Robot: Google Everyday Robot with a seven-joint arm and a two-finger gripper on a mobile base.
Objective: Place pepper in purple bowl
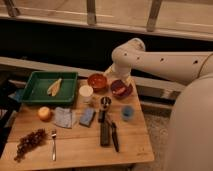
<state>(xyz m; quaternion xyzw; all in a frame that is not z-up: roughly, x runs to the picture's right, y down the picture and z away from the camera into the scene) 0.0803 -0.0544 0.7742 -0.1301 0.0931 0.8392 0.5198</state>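
Observation:
The purple bowl (121,89) stands at the back right of the wooden table (75,150), next to an orange-red bowl (97,81). A reddish patch shows inside the purple bowl; I cannot tell what it is, or whether it is the pepper. My white arm reaches in from the right and bends down behind the two bowls. The gripper (116,76) hangs at its end, just above and behind the purple bowl's far rim, between the two bowls.
A green tray (35,94) with a pale yellow item sits at the back left. Around the table are a white cup (86,91), a metal cup (105,101), a blue cup (127,112), a blue sponge (87,116), a yellow-orange fruit (45,113), grapes (29,142), a fork (53,145) and dark utensils (107,132).

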